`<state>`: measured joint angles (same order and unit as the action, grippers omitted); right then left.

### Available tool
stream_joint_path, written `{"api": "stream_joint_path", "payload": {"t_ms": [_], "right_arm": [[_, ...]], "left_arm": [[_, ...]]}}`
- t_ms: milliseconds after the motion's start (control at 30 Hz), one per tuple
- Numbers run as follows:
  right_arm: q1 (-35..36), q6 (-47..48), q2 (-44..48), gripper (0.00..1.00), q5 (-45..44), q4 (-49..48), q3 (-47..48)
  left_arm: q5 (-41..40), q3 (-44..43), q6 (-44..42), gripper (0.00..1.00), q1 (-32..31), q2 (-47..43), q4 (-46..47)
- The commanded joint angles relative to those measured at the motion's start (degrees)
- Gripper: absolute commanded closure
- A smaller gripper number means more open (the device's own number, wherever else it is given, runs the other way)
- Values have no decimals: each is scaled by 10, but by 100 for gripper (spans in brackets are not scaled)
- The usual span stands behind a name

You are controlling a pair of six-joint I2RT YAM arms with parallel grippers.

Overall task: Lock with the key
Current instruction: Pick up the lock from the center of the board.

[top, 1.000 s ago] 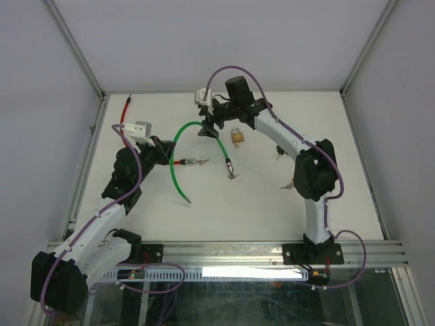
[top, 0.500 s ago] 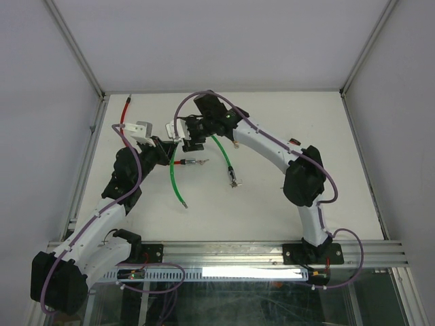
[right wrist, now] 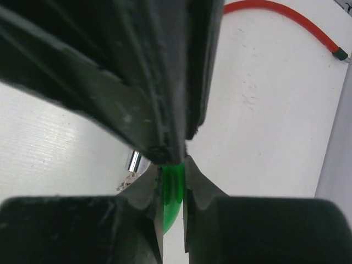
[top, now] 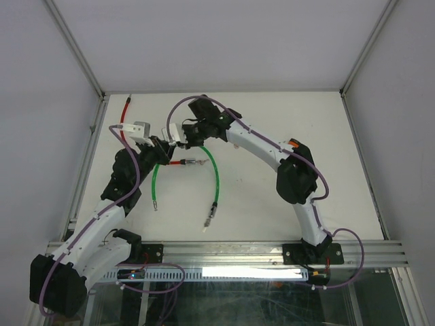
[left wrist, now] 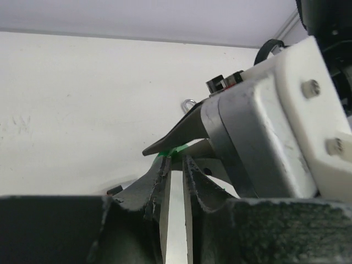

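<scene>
**Green cable pinched from two sides**

From above: green cable (top: 218,180) arched over the middle of the white table (top: 340,122). Crown of the arch toward the far side, both legs trailing back toward the arm bases, a metal plug (top: 208,223) on the right-hand leg's end. Both arms bent inward over the crown, wrists almost nose to nose.

Left wrist view: left end effector (left wrist: 175,160) drawn nearly together, only a thin slit between the dark fingers (left wrist: 151,184), a sliver of green nipped at the very tips. Grey and white camera housing (left wrist: 264,126) of the other wrist close in front, filling the right side. Small metal ring (left wrist: 189,103) on the table beyond, too small to identify.

Right wrist view: right end effector (right wrist: 172,170) clamped on the same green cable, a short green length showing between the two fingers. Black finger of the left arm pressed in from above, touching the grip point.

Red cable (top: 125,109) well apart at the far left of the table. Red-and-metal piece (top: 187,163) lying just on the near side of the two wrists.

Key: at the metal end of the red-and-metal piece.
</scene>
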<state>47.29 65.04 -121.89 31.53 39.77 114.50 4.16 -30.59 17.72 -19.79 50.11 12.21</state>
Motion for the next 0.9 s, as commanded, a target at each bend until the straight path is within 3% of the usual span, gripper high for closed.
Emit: {"api": "stream_joint_path", "payload": {"t_ms": [0, 233, 367, 533, 700, 867], "right_arm": [[-17, -13, 32, 100, 0, -35, 23], [-40, -30, 91, 100, 15, -30, -18], [-69, -77, 146, 100, 23, -48, -76], [-100, -204, 240, 100, 1, -106, -183], [-155, -341, 348, 100, 36, -174, -321], [-222, -451, 420, 100, 109, -214, -423]], "left_arm": [[-20, -4, 34, 78, -5, -43, 8], [-30, 7, 74, 44, -5, -123, -26], [10, 22, 93, 31, -5, -169, -22], [108, 97, 156, 2, -4, -216, 97], [203, 152, 242, 1, -5, -213, 258], [285, 183, 390, 1, -5, -130, 480]]}}
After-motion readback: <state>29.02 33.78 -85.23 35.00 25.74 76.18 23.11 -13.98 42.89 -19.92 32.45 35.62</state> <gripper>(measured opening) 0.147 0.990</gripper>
